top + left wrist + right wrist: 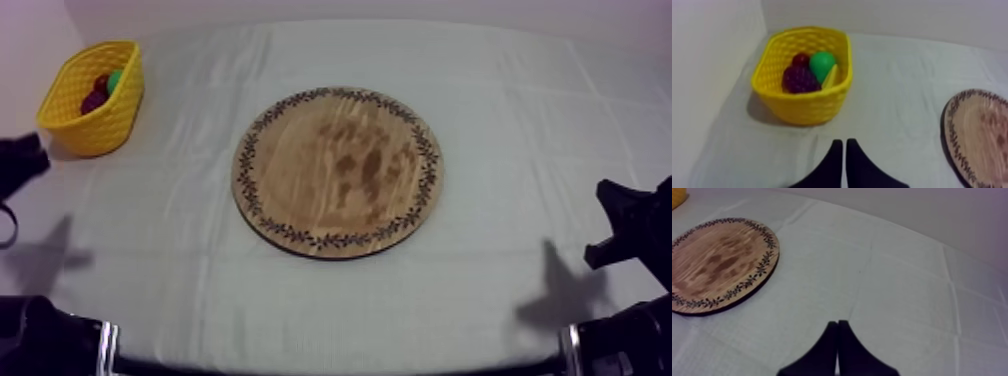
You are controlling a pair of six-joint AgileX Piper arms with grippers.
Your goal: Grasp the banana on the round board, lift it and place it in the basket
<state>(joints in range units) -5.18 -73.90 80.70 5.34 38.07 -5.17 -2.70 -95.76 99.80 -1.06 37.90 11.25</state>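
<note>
The round wooden board (338, 170) with its patterned rim lies bare in the middle of the table. The yellow basket (93, 96) stands at the far left. Inside the basket (803, 75) lie the banana (831, 77), a green pear (821, 65), dark grapes (800, 80) and a small red fruit (801, 59). My left gripper (842, 145) is shut on nothing, hovering over the cloth a short way in front of the basket. My right gripper (837, 324) is shut too, over bare cloth to the right of the board (719, 263).
Grey-white cloth covers the table, with open room all around the board. The left arm (20, 165) sits at the left edge and the right arm (630, 225) at the right edge.
</note>
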